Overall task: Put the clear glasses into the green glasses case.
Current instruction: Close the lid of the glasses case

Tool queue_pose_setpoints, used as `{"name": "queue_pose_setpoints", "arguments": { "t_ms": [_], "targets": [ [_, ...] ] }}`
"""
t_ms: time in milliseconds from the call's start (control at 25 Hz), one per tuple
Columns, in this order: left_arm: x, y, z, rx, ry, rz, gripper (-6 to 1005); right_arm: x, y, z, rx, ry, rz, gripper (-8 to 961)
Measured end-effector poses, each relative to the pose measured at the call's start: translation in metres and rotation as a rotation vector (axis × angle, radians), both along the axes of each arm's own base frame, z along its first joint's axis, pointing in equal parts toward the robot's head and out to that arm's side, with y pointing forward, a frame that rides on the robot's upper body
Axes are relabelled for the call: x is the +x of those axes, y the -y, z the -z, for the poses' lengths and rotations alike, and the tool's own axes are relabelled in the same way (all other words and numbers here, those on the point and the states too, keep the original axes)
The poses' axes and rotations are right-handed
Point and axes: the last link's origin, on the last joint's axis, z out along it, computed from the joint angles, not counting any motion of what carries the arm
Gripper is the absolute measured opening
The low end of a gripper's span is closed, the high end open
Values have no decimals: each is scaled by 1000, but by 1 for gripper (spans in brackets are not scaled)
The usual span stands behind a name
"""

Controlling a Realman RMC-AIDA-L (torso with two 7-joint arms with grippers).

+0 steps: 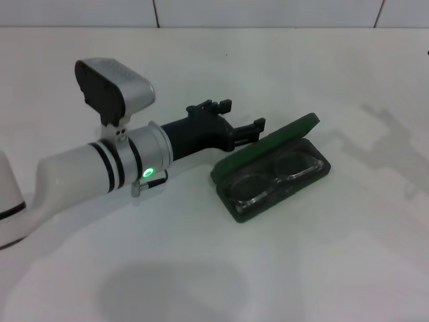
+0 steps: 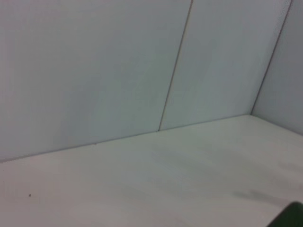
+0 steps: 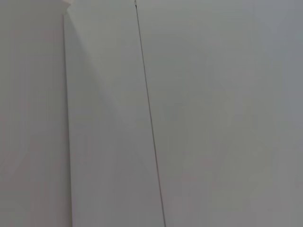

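One open green glasses case (image 1: 273, 168) holds the faint clear glasses (image 1: 278, 178); left gripper (image 1: 236, 119), fingers spread, empty, beside its lid.

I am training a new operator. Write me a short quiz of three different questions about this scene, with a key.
1. True or false: the clear glasses lie inside the green glasses case.
2. The case lid is: A) closed B) open.
3. Which tool is beside the case?

Key: 1 true. 2 B. 3 The left tool, open and holding nothing, next to the raised lid; the right tool is not in view.
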Motion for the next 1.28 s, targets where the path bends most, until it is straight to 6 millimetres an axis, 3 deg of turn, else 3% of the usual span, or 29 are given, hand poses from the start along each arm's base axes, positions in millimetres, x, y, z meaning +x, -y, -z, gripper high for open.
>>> {"name": "queue_pose_setpoints", "arguments": {
  "t_ms": [280, 680, 800, 1000, 1280],
  "targets": [
    [-6, 9, 0, 6, 1, 15, 857, 0, -2, -1, 6, -1, 4, 843],
    [4, 10, -10, 43, 102, 58, 857, 1, -8, 2, -60, 71, 9, 842],
    [7, 11, -10, 41, 116, 75, 857, 4, -12, 6, -180, 169, 22, 842],
    [9, 10, -9, 39, 111, 86, 857, 2, -19, 34, -517, 377, 35, 842],
    [10, 10, -9, 42, 106, 91, 857, -8, -18, 63, -807, 518, 19, 842]
  ]
}}
